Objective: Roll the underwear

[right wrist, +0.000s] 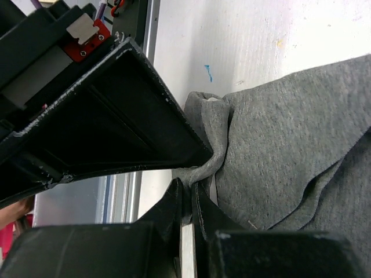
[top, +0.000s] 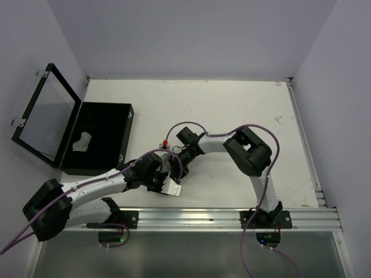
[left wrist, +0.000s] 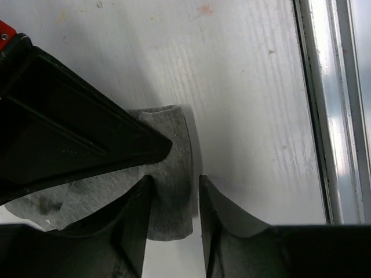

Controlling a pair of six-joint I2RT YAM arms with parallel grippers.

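A heather grey underwear (right wrist: 290, 133) lies on the white table near the front edge. My right gripper (right wrist: 189, 186) is shut on a pinched fold at its edge. In the left wrist view the cloth's rolled end (left wrist: 174, 174) lies between the fingers of my left gripper (left wrist: 172, 186), which is open, with its left finger (left wrist: 136, 214) resting on the cloth. In the top view both grippers meet over the garment: the left gripper (top: 164, 184) from the left, the right gripper (top: 175, 160) from behind. Only a pale corner of the underwear (top: 173, 189) shows there.
A flat black box (top: 107, 119) with its hinged lid (top: 45, 116) open stands at the far left, holding a pale grey garment (top: 81, 142). A metal rail (top: 232, 218) runs along the table's front edge, close to the grippers.
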